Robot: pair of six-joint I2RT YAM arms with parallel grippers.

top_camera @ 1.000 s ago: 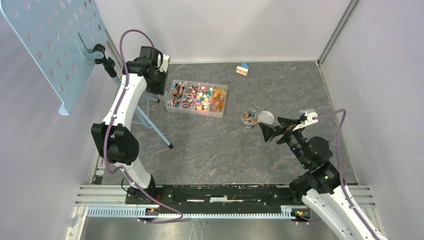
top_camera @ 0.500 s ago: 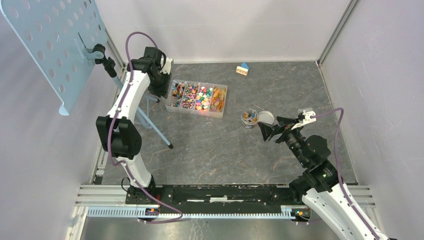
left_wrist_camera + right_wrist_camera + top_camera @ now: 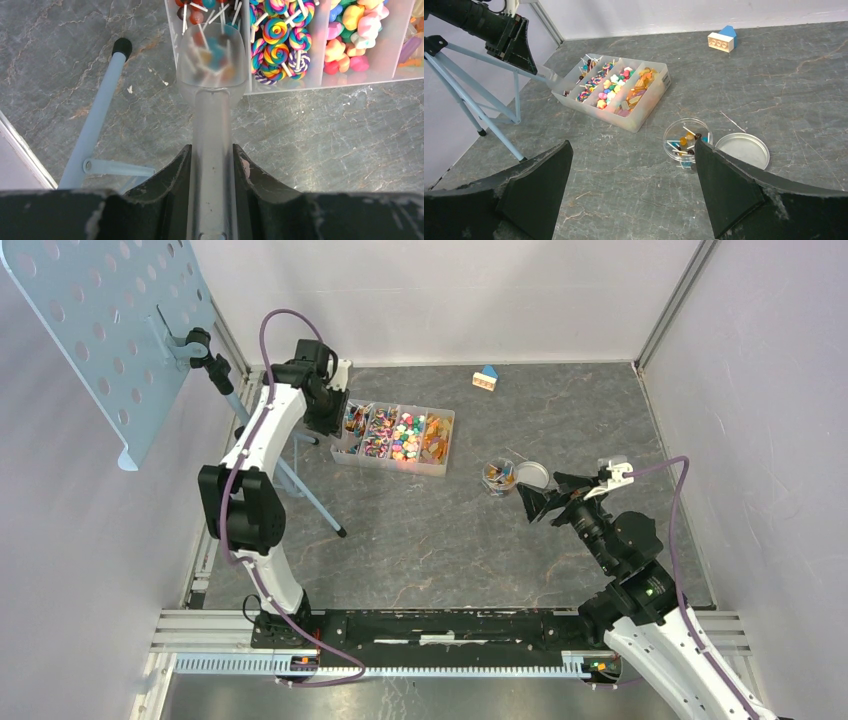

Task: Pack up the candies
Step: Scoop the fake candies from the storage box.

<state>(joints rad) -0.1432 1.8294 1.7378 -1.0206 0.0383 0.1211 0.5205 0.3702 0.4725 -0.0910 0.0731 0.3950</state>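
Note:
The candies (image 3: 392, 430) fill a clear four-section tray (image 3: 441, 470): stick lollipops at the left, swirl lollipops (image 3: 280, 40), star and heart shapes (image 3: 350, 30), amber pieces at the right. My left gripper (image 3: 211, 155) is shut on the handle of a clear plastic scoop (image 3: 212, 65). The scoop's bowl hangs over the leftmost section, with blurred coloured sweets seen through it. My right gripper (image 3: 632, 145) stands open above the floor, just in front of a small round jar (image 3: 680, 138) holding a few candies. Nothing is between its fingers.
The jar's metal lid (image 3: 742, 150) lies right of the jar. A blue-roofed toy house (image 3: 486, 378) sits at the back. A tripod leg (image 3: 97, 120) slants beside the tray's left end, carrying a perforated blue panel (image 3: 100, 330). Walls close in at the left, back and right.
My left arm has lowered toward the tray, holding the scoop over its left end. The right arm has not moved.

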